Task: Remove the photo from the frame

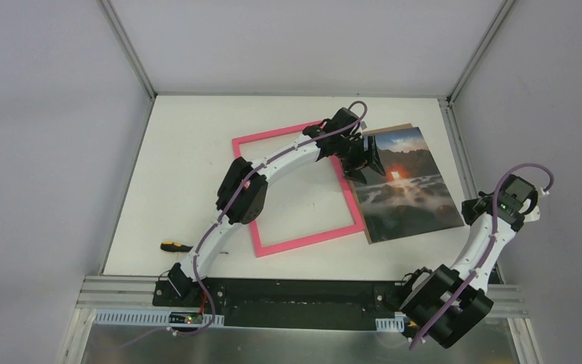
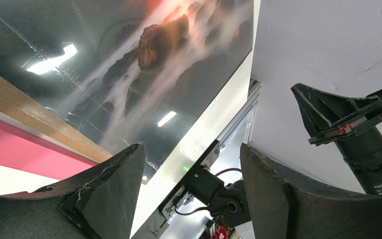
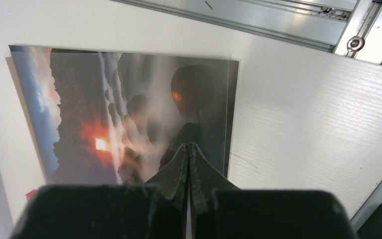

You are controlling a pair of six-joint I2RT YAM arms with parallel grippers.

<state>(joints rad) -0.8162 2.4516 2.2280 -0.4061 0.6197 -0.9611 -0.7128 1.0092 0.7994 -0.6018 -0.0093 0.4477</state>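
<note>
The photo [image 1: 403, 186], a landscape print with an orange sun glow on brown backing, lies flat on the table to the right of the pink frame [image 1: 303, 241], its left edge touching or overlapping the frame's right side. The frame is empty, with bare table showing inside it. My left gripper [image 1: 370, 161] is open over the photo's upper left corner; in the left wrist view the photo [image 2: 144, 64] and a strip of the frame [image 2: 10, 147] lie just beyond the spread fingers [image 2: 114, 189]. My right gripper [image 3: 190, 145] is shut and empty, raised above the photo [image 3: 124, 114] near its right edge.
A small orange-handled screwdriver [image 1: 173, 246] lies at the table's near left, beside the left arm. White enclosure walls ring the table. An aluminium rail [image 1: 303, 292] runs along the near edge. The right arm [image 2: 358, 129] shows in the left wrist view.
</note>
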